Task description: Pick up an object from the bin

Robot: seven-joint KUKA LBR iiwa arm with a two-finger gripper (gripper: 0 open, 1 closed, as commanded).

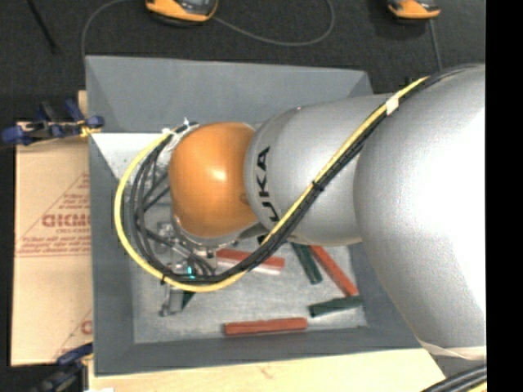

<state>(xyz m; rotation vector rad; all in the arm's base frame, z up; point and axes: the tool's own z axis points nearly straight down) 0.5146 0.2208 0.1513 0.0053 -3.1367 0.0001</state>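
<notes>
My gripper [175, 299] reaches down into the bin's lower left part, just beneath the orange cover and its cables. A red-brown stick [265, 326] lies flat along the bin's front edge, to the right of the gripper. Another red stick [245, 257] lies just right of the gripper, partly hidden under a cable. Nothing shows in the gripper's grasp.
Further right lie a dark green stick [335, 307], a second dark green piece [308, 265] and an orange-red stick [337, 271], close to one another. The arm and its cover hide the bin's middle and right side.
</notes>
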